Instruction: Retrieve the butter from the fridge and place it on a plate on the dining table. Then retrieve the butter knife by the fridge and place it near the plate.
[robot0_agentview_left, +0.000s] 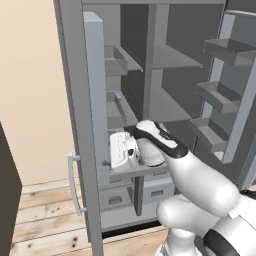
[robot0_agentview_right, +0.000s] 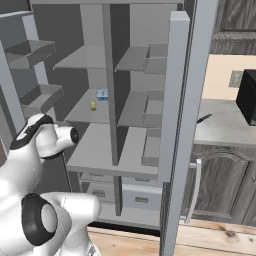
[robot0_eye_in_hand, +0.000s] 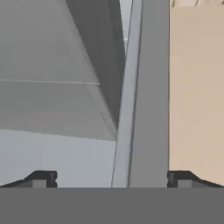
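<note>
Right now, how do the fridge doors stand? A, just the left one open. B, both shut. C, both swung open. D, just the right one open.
C: both doors of the fridge stand swung wide, baring its grey shelves and drawers.

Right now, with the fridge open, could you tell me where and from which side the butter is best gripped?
Probably across its narrow sides, coming straight in from the open front. The butter is a small stick sitting free on the middle shelf, with a blue item close behind it. The gripper is open.
</note>
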